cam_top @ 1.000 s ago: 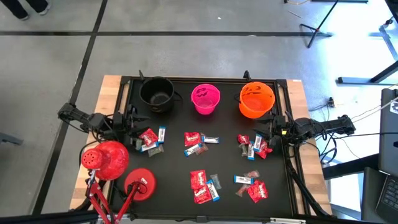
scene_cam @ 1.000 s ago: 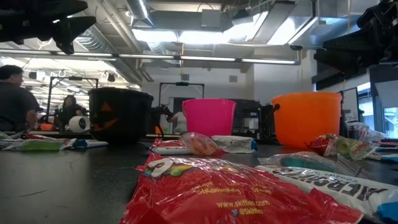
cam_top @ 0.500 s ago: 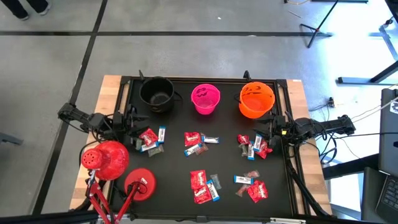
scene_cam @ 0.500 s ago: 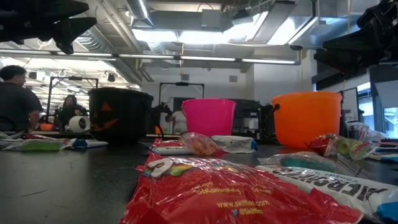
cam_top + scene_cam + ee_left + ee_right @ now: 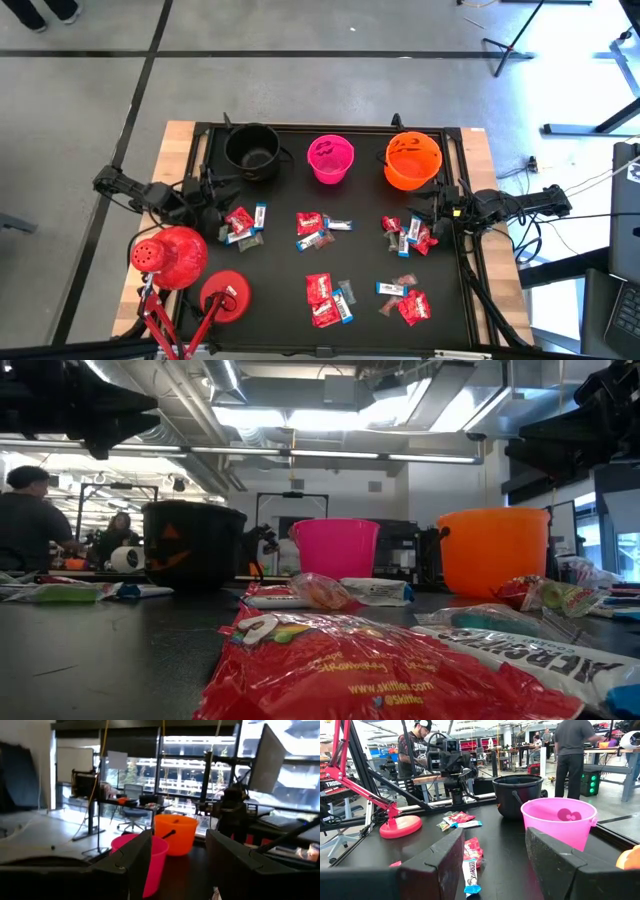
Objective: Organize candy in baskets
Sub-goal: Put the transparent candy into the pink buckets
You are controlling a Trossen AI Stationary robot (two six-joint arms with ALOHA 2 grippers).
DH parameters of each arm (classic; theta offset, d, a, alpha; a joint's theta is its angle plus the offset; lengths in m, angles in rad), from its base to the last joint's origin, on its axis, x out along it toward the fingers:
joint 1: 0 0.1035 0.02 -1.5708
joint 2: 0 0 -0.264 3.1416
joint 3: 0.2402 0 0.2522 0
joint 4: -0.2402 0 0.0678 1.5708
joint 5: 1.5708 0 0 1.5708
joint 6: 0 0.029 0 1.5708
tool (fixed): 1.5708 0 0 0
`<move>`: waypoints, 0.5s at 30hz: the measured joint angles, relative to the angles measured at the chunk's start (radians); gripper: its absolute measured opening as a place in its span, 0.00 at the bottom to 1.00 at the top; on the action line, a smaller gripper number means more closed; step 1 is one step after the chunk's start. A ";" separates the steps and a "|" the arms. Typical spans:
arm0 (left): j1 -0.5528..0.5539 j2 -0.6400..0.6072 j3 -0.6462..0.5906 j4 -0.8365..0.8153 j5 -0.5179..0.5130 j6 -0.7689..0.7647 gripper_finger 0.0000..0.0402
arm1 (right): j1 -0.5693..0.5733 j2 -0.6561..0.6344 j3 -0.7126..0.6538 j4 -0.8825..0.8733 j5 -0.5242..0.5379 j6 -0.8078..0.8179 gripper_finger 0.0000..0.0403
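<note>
Three buckets stand in a row along the table's far edge: the black cauldron (image 5: 252,150), the pink bucket (image 5: 331,160) and the orange bucket (image 5: 412,161). Wrapped candy lies flat on the black mat in several clusters: near my left gripper (image 5: 243,222), in the middle (image 5: 318,230), near my right gripper (image 5: 408,235) and along the near side (image 5: 328,298). My left gripper (image 5: 222,190) (image 5: 177,850) hovers open by the left cluster. My right gripper (image 5: 422,212) (image 5: 495,855) is open at the right cluster, above the mat.
A red lamp with a dome head and a round base stands at the table's near left corner. A raised black frame edges the mat (image 5: 470,280). Bare mat lies between the candy clusters. People move in the room behind (image 5: 572,750).
My left arm has shifted slightly: in the low view its dark shape at the upper left reaches a little farther toward the table's middle. Candy and buckets have kept still. A person in the background has moved.
</note>
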 joint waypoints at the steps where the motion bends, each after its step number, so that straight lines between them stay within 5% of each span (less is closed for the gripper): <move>1: 0.000 0.000 0.000 0.000 -0.001 -0.023 0.44 | 0.000 0.000 0.000 0.000 0.000 0.000 0.53; 15: 0.000 0.004 0.000 -0.016 0.288 -0.243 0.44 | 0.000 0.000 0.000 -0.006 0.000 0.000 0.53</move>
